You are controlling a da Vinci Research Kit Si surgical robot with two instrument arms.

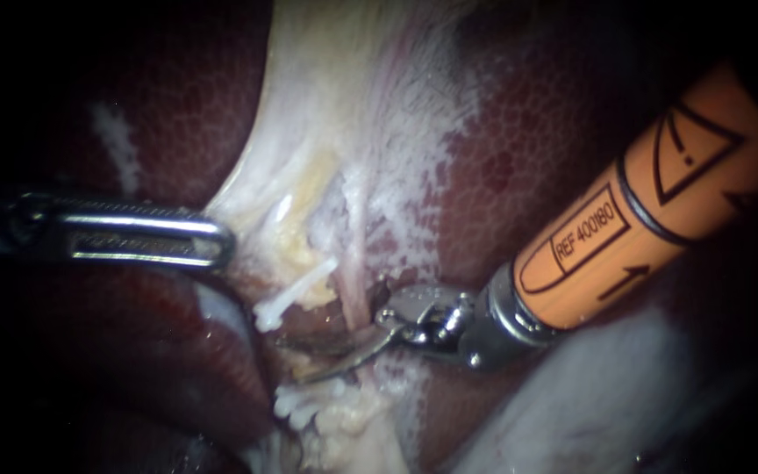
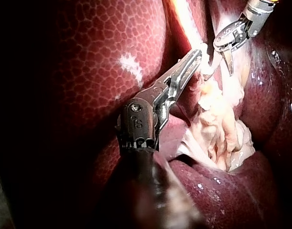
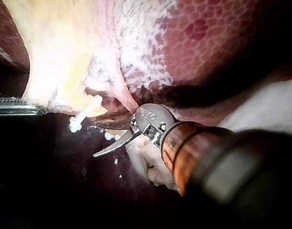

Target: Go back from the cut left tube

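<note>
My right instrument (image 1: pixel 291 360), on an orange shaft, holds its curved blades open in the gap between the two ends of the cut left tube. The upper end carries a white clip (image 1: pixel 296 294). White clips (image 1: pixel 296 405) sit on the lower end. An uncut pink tube (image 1: pixel 357 290) runs down just beside the blades' hinge. My left instrument (image 1: pixel 217 241) has its slotted jaws shut on the edge of the pale gallbladder tissue (image 1: pixel 309 132). In the right wrist view one blade (image 3: pixel 110 145) shows under the clip (image 3: pixel 84 117). The left wrist view shows the left jaws (image 2: pixel 196 55) and the open blades (image 2: pixel 220 71).
Dark red liver (image 1: pixel 554 149) lies on both sides of the pale tissue. A pale white mass (image 1: pixel 607 395) sits under the orange shaft. Frayed yellowish tissue (image 2: pixel 217 129) hangs beside my left instrument.
</note>
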